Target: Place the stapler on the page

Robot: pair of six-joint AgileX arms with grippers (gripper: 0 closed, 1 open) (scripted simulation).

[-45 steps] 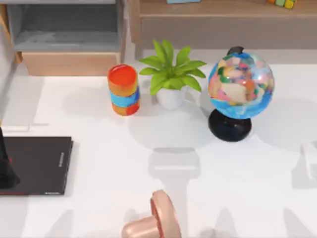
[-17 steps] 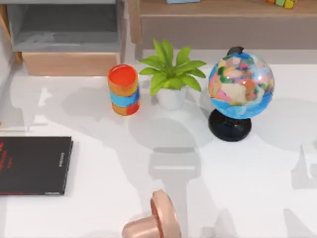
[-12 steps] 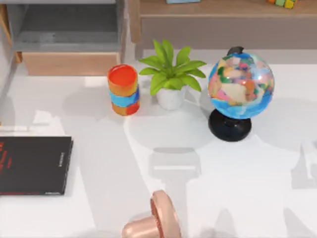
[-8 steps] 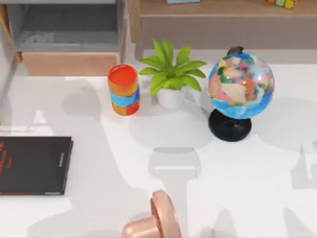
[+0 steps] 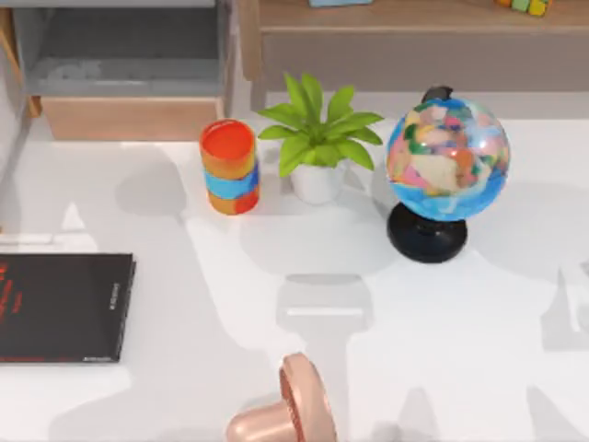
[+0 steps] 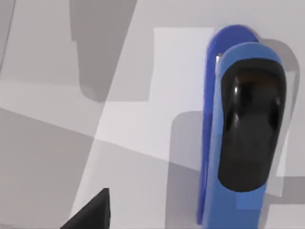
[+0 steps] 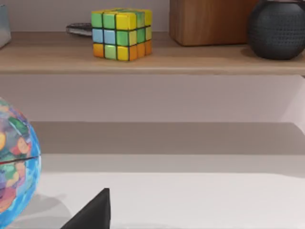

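Observation:
The stapler (image 6: 243, 129) is blue with a glossy black top and lies on the white table in the left wrist view. My left gripper (image 6: 147, 222) hovers above and beside it, open, with one black fingertip (image 6: 90, 212) in sight and nothing held. The page (image 5: 60, 307), flat and black with small red and white print, rests at the table's left edge in the top view with nothing on it. My right gripper (image 7: 147, 222) is parked and open, facing the globe (image 7: 14, 167) and the back shelf.
A striped orange and blue cup (image 5: 229, 167), a potted plant (image 5: 317, 138) and the globe (image 5: 446, 166) stand in a row at the back. A pink round object (image 5: 290, 410) sits at the front edge. A colourful cube (image 7: 121, 34) is on the wooden shelf.
The dark shape of my left arm that stood over the page's left end has left the top view. Arm shadows have swept across the left half of the table.

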